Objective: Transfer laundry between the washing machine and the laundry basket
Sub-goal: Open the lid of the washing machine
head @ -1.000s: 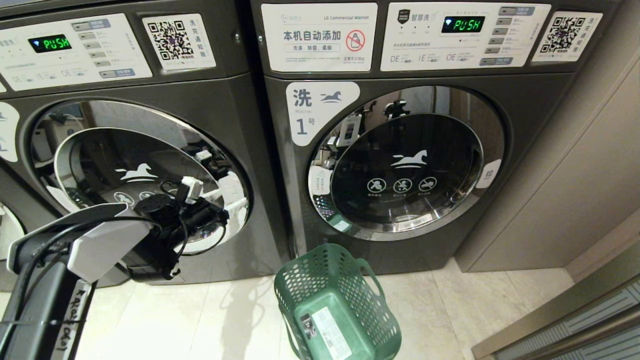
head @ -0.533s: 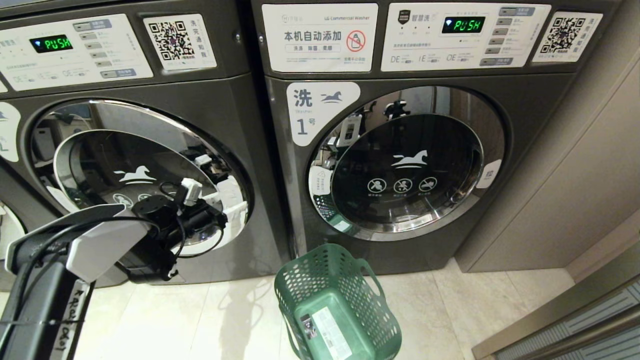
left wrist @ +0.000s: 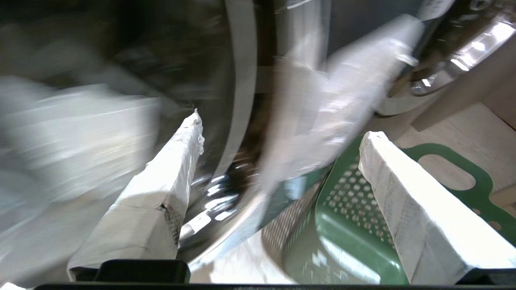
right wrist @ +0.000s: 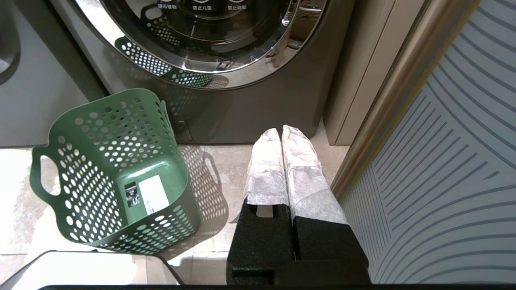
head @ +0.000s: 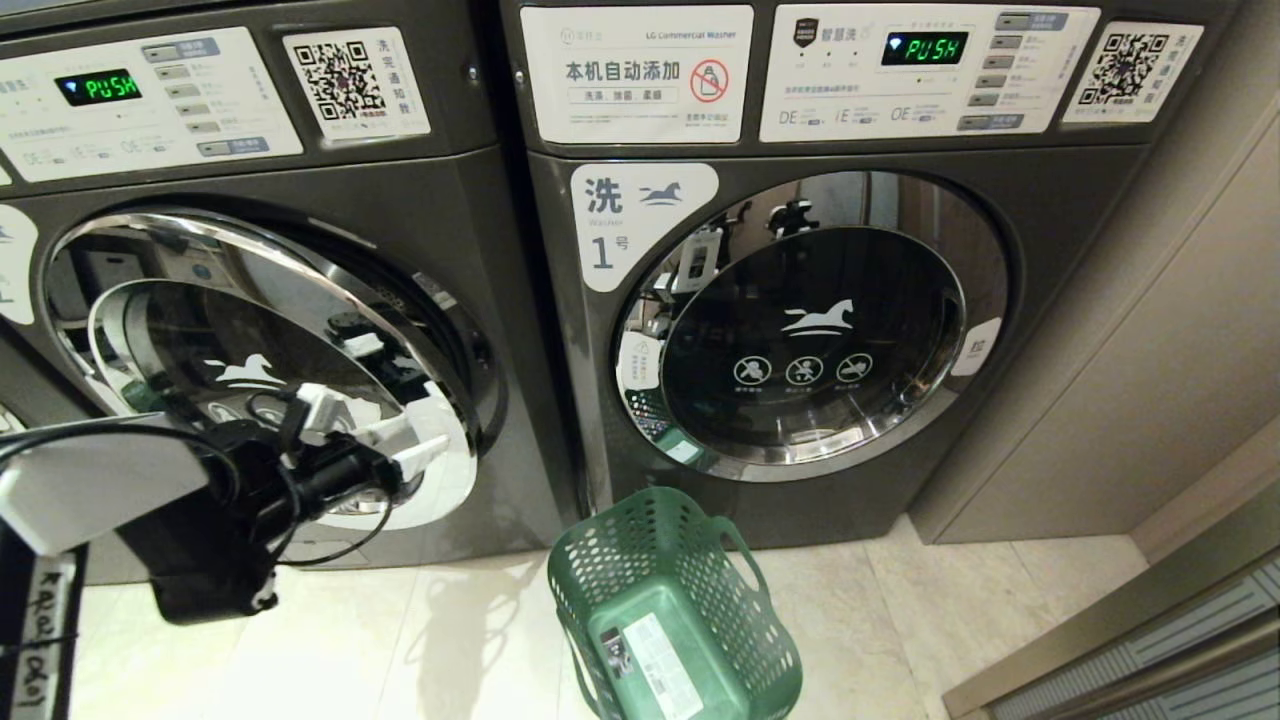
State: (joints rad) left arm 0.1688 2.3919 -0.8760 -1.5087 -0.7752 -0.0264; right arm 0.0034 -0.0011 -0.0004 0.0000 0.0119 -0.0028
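From my head view I see the left gripper spread open at the left washer's door, which has swung ajar since a second ago. Only my right wrist view shows the right gripper pressed closed, near the empty green laundry basket on the floor.

This is a self-service laundry room, a shared or commercial one rather than a home. Two large dark-grey front-loading washing machines stand side by side, each with a chrome-ringed porthole door. One panel label reads "LG Commercial Washer", and QR-code payment stickers sit by the green "PUSH" displays. A numbered "1" washer tag, a pale tiled floor and a green perforated laundry basket complete the setting.
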